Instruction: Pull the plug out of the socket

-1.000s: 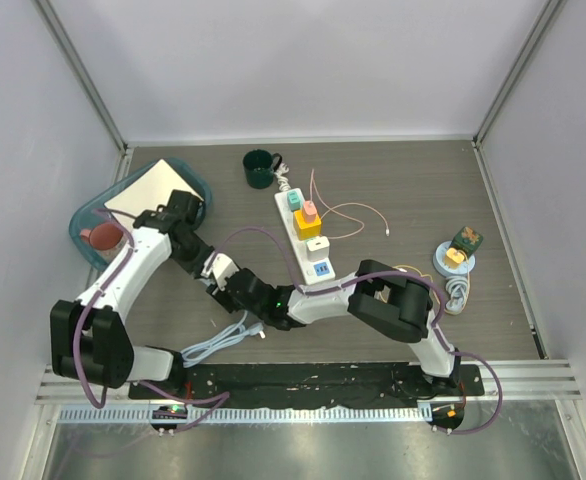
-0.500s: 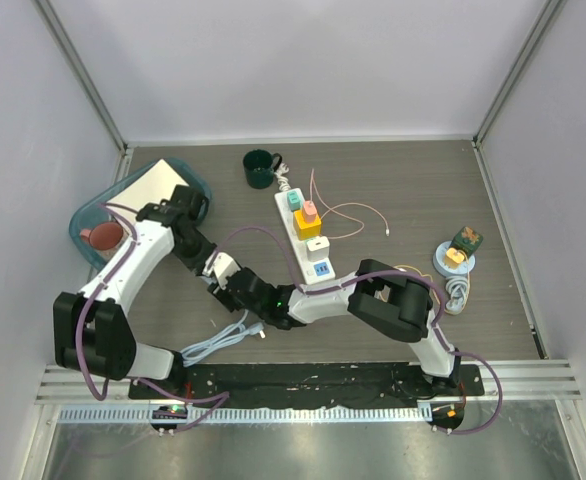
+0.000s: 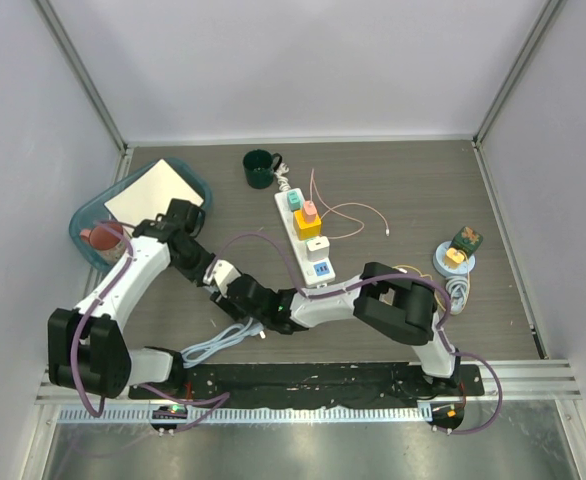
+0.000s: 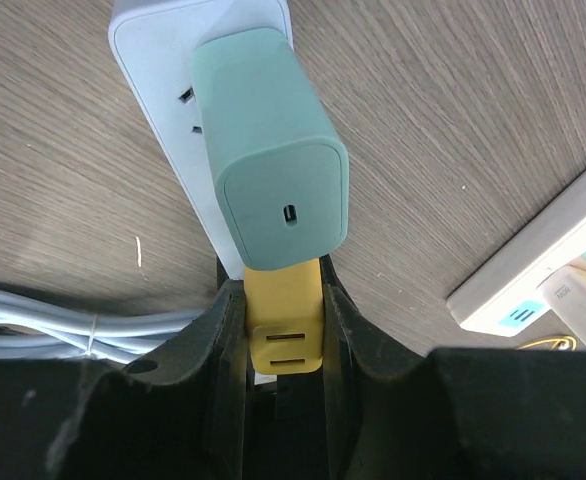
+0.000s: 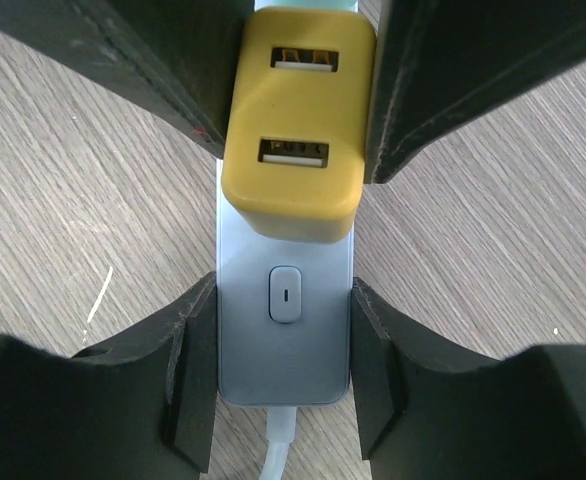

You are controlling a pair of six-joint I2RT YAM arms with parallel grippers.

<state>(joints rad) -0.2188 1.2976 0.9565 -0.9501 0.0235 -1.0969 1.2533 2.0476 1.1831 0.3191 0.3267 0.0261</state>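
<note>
Tray [image 3: 85, 222] with a red cup [image 3: 103, 238] in it sits at the far left of our table [image 3: 403, 190]. Moving right, our left gripper [image 4: 284, 300] has its jaws clamped tight on the yellow plug [image 5: 293, 120]. That plug sits on the small white socket block [image 5: 284, 375], right beside a teal plug [image 4: 273, 150]. Our right gripper [image 5: 284, 320] comes in from the opposite end, jaws pinched on the block's sides by its button. Further right a long power strip [image 3: 306, 240] lies well apart, with a green mug [image 3: 260, 168] behind it.
</note>
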